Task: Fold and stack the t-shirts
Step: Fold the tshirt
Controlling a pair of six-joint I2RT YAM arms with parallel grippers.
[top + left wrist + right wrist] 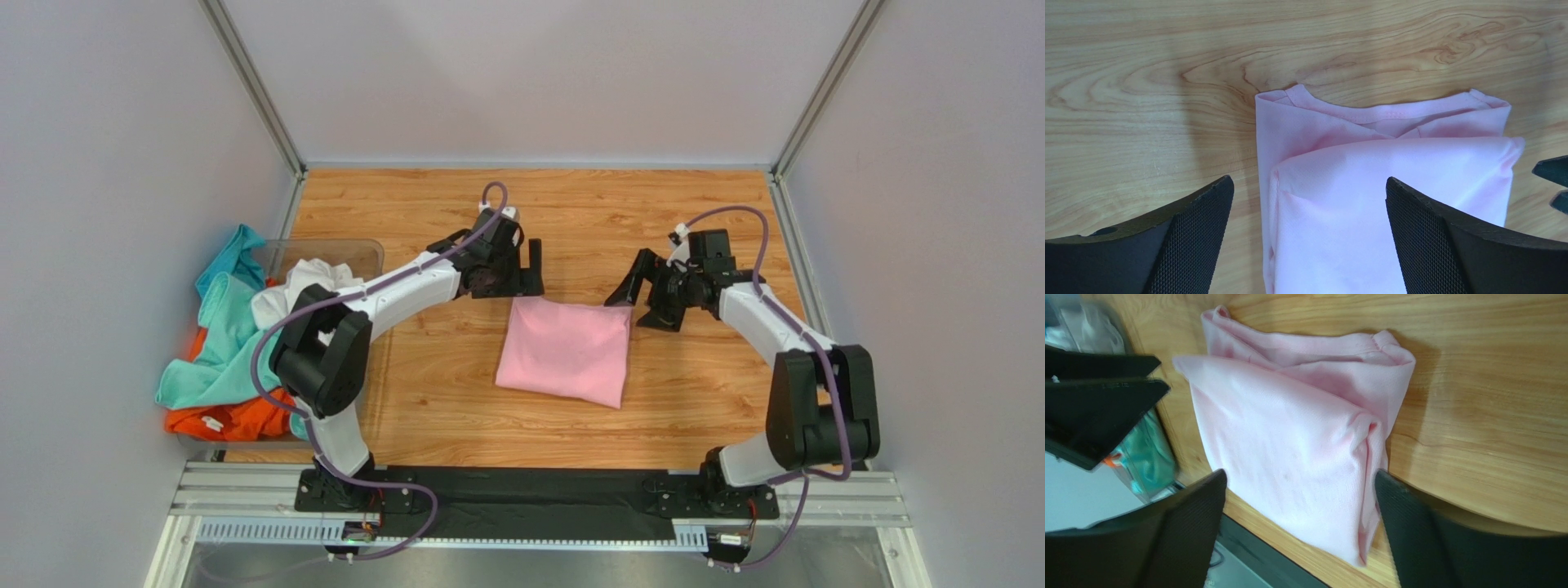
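Seen from above, two robot arms are bolted at the near edge of a wooden desk [589, 208] and curve away from the viewer.

At the near left, half off the desk, lies a loose heap of unfolded shirts. The orange t-shirt [227, 420] is lowest, the teal t-shirt [221, 355] is draped over it, and the white t-shirt [301, 288] is crumpled on the right inside a clear plastic bin [325, 254]. They appear to be waiting their turn.

In the middle of the desk, between the arms, the pink t-shirt [567, 349] lies flat. It is folded into a compact, slightly skewed rectangle, with its collar band showing at the far edge.

Just past that far edge are the two claws, one at each far corner. The left claw [521, 272] has its jaws spread wide and holds nothing. The right claw [644, 300] is spread the same way and is also empty. Each wrist camera looks down between its own parted fingers onto the pink cloth. The fingertips do not touch the fabric.

This placement suggests the fold is finished. The likely next step is to set this shirt aside as the base of the stack.
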